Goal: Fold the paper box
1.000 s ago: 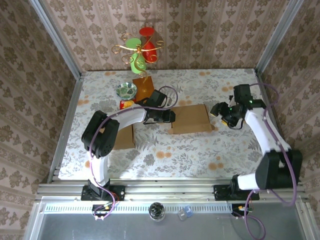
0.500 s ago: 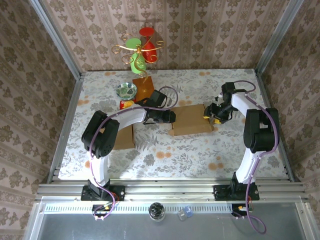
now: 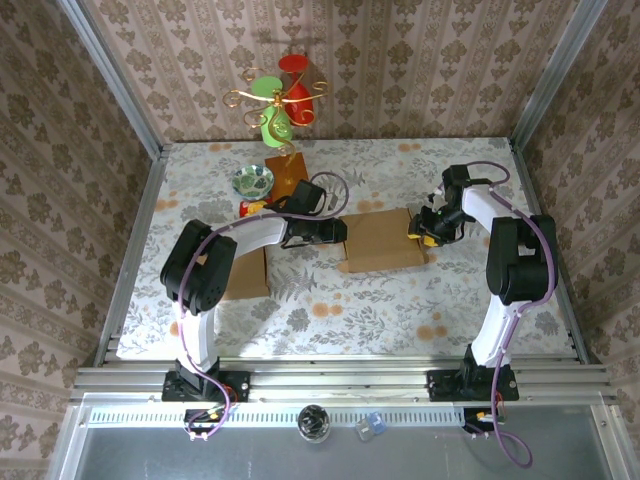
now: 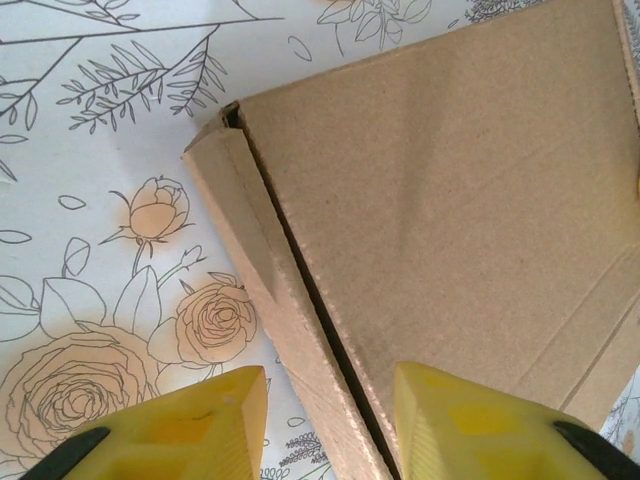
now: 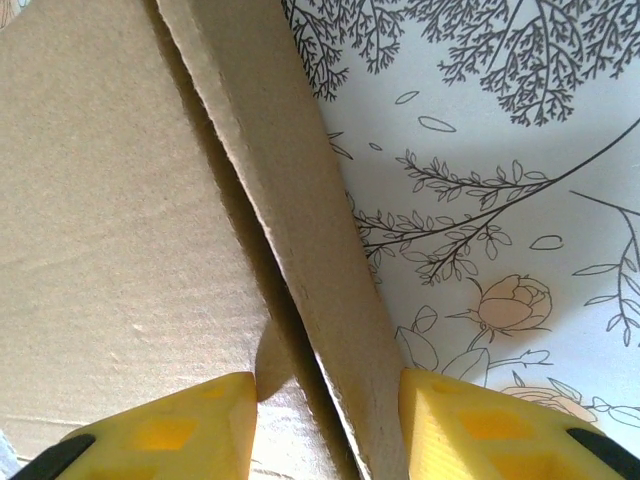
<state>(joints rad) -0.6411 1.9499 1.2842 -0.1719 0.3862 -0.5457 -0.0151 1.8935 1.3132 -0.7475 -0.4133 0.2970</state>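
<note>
Left wrist view: the left claw [image 4: 330, 390] is narrowly parted, its yellow fingers [image 4: 190, 425] astride the left flap [image 4: 260, 270] of the paper box [image 4: 450, 200] without pinching it. The box's flat panel spreads ahead and to the right, with the flowered desk [image 4: 90, 120] to the left. The right claw [image 5: 325, 390] is likewise narrowly parted astride the right flap [image 5: 290, 200], with the panel ahead-left and desk ahead-right.
</note>
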